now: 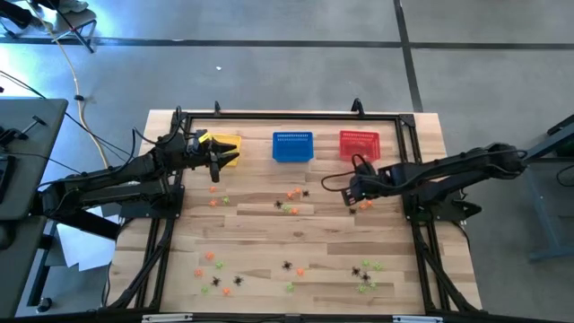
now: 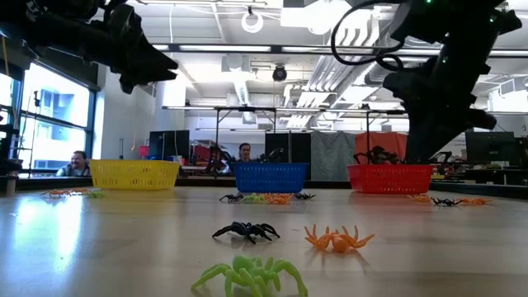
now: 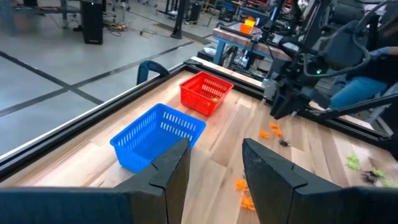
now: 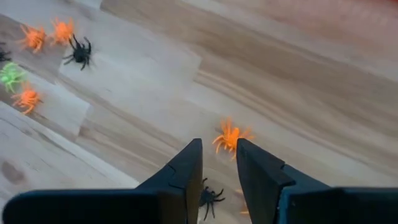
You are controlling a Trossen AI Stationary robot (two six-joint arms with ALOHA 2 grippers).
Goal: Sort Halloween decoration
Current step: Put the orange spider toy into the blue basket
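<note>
The right pincer [image 4: 219,163] hangs low over the tabletop [image 1: 296,242] near the red basket [image 1: 360,144], its fingers slightly parted and pinching nothing. An orange spider [image 4: 229,136] lies on the wood just ahead of the fingertips, in line with the gap. The left pincer [image 3: 214,165], spread and empty, waits far off by the yellow basket [image 1: 226,144].

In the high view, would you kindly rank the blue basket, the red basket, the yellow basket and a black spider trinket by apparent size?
1. blue basket
2. red basket, close to the blue; too near to separate firmly.
3. yellow basket, partly hidden by the left gripper, so unsure.
4. black spider trinket, far smallest.
</note>
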